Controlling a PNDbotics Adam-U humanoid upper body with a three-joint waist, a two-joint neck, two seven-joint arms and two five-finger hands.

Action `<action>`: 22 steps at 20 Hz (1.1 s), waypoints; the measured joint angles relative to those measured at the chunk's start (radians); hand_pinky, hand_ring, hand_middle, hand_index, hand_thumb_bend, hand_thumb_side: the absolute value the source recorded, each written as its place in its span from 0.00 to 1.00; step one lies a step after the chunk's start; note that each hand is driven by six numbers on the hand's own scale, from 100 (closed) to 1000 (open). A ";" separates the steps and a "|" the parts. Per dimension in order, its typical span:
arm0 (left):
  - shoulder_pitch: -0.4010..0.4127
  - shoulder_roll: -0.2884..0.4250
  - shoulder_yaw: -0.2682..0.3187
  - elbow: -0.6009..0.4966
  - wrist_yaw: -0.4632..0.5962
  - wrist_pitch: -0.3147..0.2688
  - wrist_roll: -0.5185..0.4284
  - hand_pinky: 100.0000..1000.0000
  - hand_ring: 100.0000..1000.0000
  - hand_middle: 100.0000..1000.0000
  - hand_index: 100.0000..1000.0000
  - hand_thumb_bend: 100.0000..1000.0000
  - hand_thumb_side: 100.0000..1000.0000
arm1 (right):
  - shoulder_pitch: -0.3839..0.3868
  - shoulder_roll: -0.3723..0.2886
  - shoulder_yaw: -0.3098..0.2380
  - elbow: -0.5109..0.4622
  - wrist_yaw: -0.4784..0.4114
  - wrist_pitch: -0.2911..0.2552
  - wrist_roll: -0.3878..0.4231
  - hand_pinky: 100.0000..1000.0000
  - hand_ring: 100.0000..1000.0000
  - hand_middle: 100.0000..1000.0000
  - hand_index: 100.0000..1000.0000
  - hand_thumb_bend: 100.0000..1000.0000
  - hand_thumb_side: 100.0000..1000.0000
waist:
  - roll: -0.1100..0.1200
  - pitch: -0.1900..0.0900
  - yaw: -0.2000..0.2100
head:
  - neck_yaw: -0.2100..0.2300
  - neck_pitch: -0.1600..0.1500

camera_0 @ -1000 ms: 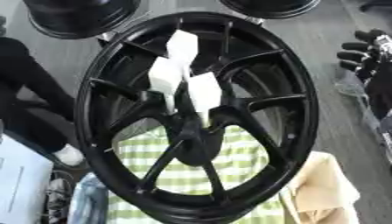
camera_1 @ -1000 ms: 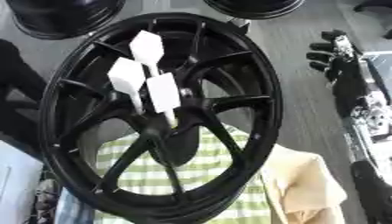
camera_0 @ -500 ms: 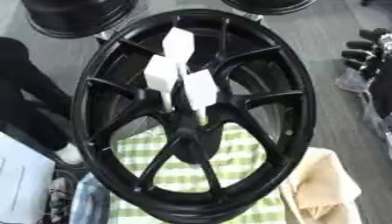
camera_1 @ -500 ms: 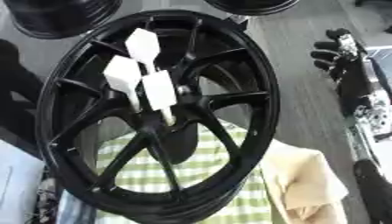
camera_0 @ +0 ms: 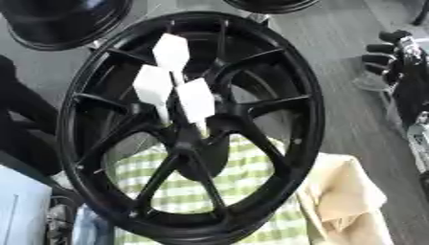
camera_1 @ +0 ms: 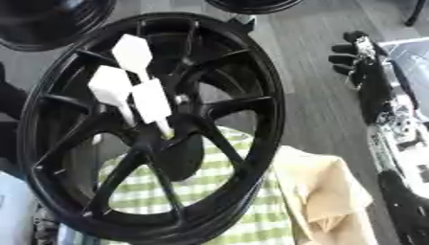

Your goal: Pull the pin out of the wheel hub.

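A large black spoked wheel (camera_0: 295, 119) stands tilted in the middle of both views. Three white pins with chunky white heads stick out of its hub (camera_0: 191, 136): one high (camera_0: 172, 51), one on the left (camera_0: 153, 87) and one nearest the hub (camera_0: 196, 99). My right hand (camera_1: 354, 56) hangs at the right edge, well clear of the rim, its dark fingers relaxed and holding nothing. Its arm (camera_1: 394, 139) runs down that edge. My left hand shows in no view.
A green-and-white checked cloth (camera_0: 243, 191) lies under the wheel, with a tan cloth (camera_0: 348, 196) at the lower right. Two more black rims stand behind it, one at the top left (camera_0: 59, 24) and one at the top (camera_1: 251, 5). The floor (camera_1: 306, 57) is grey.
The whole picture has drifted a little to the left, so the camera moved. The pins sit as before and my right hand stays beside the rim.
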State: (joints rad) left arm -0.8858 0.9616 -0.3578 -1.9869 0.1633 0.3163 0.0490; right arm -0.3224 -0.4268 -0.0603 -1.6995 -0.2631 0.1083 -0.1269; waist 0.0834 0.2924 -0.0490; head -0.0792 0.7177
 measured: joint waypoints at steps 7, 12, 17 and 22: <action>-0.136 0.004 -0.170 -0.004 0.063 0.094 -0.105 0.78 0.71 0.79 0.84 0.22 0.72 | -0.001 0.000 0.003 0.000 0.004 0.002 0.003 0.82 0.74 0.68 0.84 0.00 0.81 | -0.001 0.000 0.008 | -0.002 -0.004; -0.197 -0.039 -0.295 -0.004 0.066 0.169 -0.181 0.78 0.72 0.80 0.84 0.23 0.69 | 0.007 0.000 0.003 0.000 0.004 0.002 0.003 0.82 0.74 0.68 0.84 0.00 0.81 | -0.003 0.000 0.016 | -0.005 -0.004; -0.223 -0.057 -0.378 -0.004 0.021 0.206 -0.257 0.79 0.73 0.78 0.84 0.31 0.58 | 0.011 0.000 0.000 0.000 0.004 0.002 0.001 0.82 0.74 0.68 0.84 0.00 0.81 | -0.007 0.000 0.021 | -0.002 -0.004; -0.224 -0.061 -0.401 -0.004 -0.054 0.204 -0.336 0.79 0.72 0.76 0.85 0.39 0.44 | 0.015 0.000 0.000 0.000 0.005 0.003 0.002 0.82 0.74 0.68 0.84 0.00 0.82 | -0.006 0.000 0.021 | 0.007 -0.004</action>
State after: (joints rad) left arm -1.1102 0.9003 -0.7588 -1.9908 0.1090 0.5203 -0.2873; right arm -0.3077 -0.4267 -0.0604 -1.6997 -0.2579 0.1109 -0.1254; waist 0.0769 0.2919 -0.0285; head -0.0727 0.7138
